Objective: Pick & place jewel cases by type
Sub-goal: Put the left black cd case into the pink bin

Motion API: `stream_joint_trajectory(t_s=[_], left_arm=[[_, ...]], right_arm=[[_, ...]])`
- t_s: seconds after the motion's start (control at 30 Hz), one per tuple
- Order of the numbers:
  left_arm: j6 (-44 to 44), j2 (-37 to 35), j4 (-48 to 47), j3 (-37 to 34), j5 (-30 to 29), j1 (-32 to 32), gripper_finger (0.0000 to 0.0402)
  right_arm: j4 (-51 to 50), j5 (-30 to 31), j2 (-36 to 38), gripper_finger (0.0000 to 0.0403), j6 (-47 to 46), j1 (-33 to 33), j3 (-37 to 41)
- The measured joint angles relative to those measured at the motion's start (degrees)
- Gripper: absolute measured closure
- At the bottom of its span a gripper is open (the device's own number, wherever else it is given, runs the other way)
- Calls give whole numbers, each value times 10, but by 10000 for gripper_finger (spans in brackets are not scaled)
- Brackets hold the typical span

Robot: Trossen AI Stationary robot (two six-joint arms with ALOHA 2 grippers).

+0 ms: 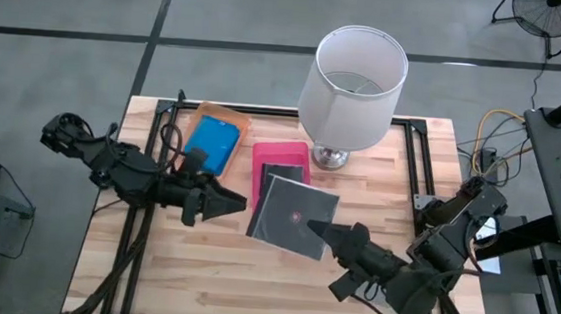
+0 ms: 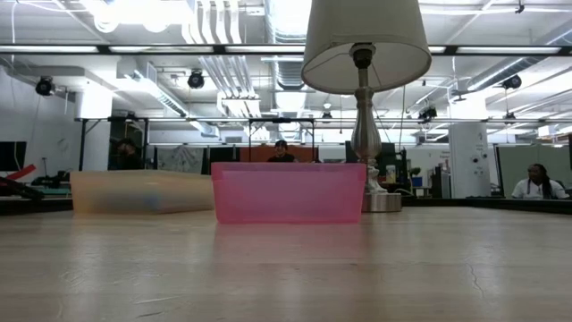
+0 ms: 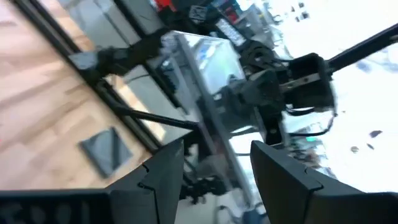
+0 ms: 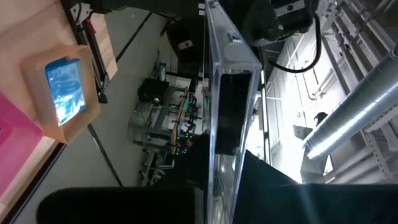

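Overhead, a dark square jewel case is clamped in the right gripper above the bench, beside the pink tray. A blue jewel case lies in the orange tray; the left gripper is held with jaws apart, empty.

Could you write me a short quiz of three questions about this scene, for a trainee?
1. True or false: the right claw is shut on a grey case.
2. Which tray holds the blue case? A. pink tray B. orange tray C. neither
3. Fill in: the left claw is open and holds ____.

Key:
1. True. It grips the case at its edge, raised above the table.
2. B. The blue case lies in the orange tray; the pink tray holds a dark case.
3. Nothing.
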State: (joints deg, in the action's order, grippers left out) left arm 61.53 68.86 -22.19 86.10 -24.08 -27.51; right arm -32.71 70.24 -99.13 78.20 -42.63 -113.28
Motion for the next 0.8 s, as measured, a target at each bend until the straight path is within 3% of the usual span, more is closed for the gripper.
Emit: stream_joint_trajectory(t_s=[0.2,0.8], left_arm=[[3,0,87,-35,40,13,234],[36,22,117,-49,82,23,234]], right_arm=[[-2,-6,-1,390,6,0,0],[-5,-10,-3,390,13,3,1]])
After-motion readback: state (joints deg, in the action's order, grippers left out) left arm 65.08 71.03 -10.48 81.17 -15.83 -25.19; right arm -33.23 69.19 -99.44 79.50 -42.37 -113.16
